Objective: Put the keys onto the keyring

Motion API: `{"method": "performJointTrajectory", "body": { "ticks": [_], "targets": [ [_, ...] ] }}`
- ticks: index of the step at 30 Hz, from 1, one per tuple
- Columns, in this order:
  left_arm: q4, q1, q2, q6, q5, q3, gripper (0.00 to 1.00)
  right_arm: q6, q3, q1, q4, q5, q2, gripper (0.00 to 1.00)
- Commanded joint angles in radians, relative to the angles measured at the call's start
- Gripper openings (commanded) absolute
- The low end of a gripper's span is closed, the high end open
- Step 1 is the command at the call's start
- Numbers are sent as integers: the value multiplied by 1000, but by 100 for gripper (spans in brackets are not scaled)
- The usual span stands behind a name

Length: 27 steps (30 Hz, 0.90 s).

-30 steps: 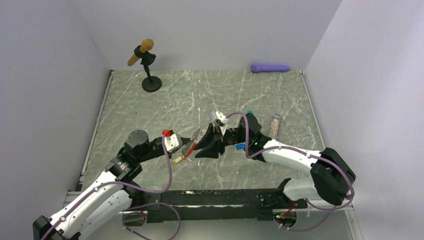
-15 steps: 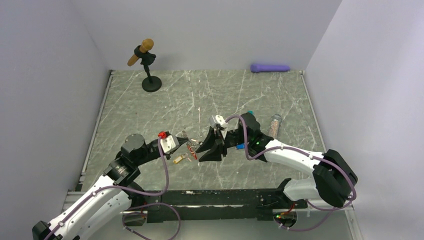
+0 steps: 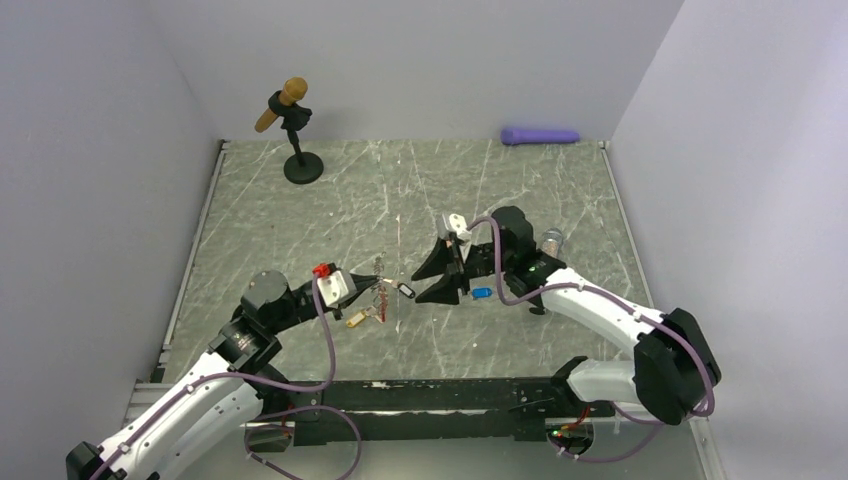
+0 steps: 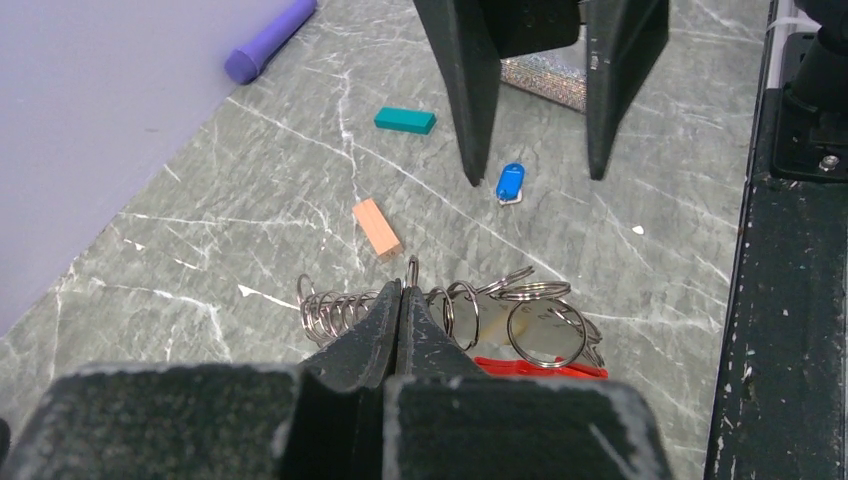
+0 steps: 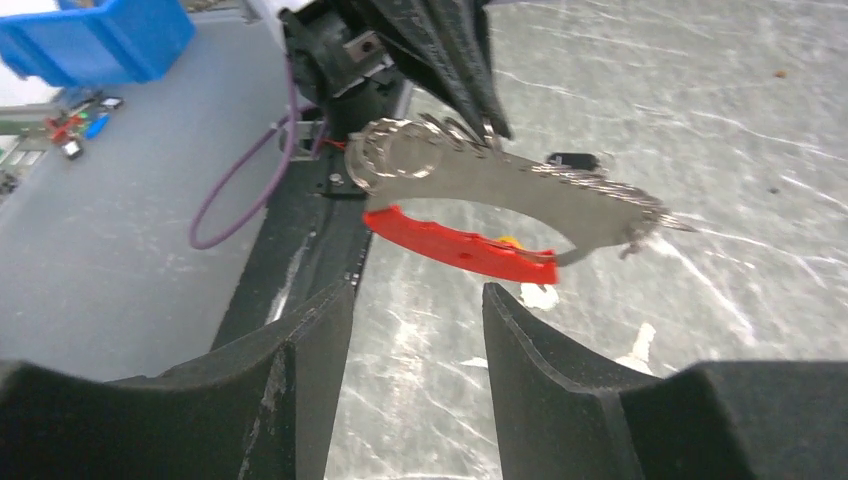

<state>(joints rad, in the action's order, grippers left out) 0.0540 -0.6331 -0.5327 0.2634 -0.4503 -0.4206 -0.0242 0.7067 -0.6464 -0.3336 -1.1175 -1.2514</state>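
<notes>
My left gripper [image 3: 378, 290] is shut on one silver ring of the keyring [image 4: 470, 315] and holds it off the table; its red clip [image 4: 540, 367] hangs on the near side. In the right wrist view the red clip [image 5: 460, 245] and silver body [image 5: 520, 190] float just ahead of my open, empty right gripper [image 5: 415, 290]. From above, the right gripper [image 3: 417, 288] faces the keyring from the right. A black-tagged key [image 3: 405, 291] lies between the grippers. A yellow-tagged key [image 3: 356, 320] lies under the keyring. A blue-tagged key [image 3: 481, 293] lies under the right wrist, also in the left wrist view [image 4: 510, 182].
A teal block [image 4: 405, 120] and a tan block [image 4: 377, 225] lie beyond the keyring. A glitter tube [image 3: 550, 240] lies by the right arm. A purple cylinder [image 3: 540, 135] lies at the back wall, and a microphone stand [image 3: 300, 160] stands back left.
My right gripper has drawn back to the right, away from the keyring, with its jaws wide. The black-tagged key now shows between the grippers. The left gripper still holds the keyring.
</notes>
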Motion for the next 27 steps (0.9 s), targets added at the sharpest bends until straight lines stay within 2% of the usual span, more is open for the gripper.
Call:
{"method": "performJointTrajectory", "body": {
  "ticks": [1, 7, 12, 18, 22, 27],
  "targets": [
    [98, -1, 14, -55, -24, 2, 0, -244, 115, 48, 279, 46, 40, 56],
    [129, -1, 7, -139, -28, 3, 0, -666, 225, 80, 805, 313, 62, 62],
    [173, 2, 4, -249, -44, 8, 0, -795, 267, 140, 1022, 460, 75, 66],
    [220, 4, 9, -360, -56, 29, 0, -835, 247, 237, 1109, 459, 155, 67],
    [241, 3, 13, -353, -70, 53, 0, -895, 148, 256, 1126, 441, 246, 67],
    [247, 4, -13, -326, -106, 57, 0, -1059, -1, 277, 1082, 314, 416, 68]
  ]
}}
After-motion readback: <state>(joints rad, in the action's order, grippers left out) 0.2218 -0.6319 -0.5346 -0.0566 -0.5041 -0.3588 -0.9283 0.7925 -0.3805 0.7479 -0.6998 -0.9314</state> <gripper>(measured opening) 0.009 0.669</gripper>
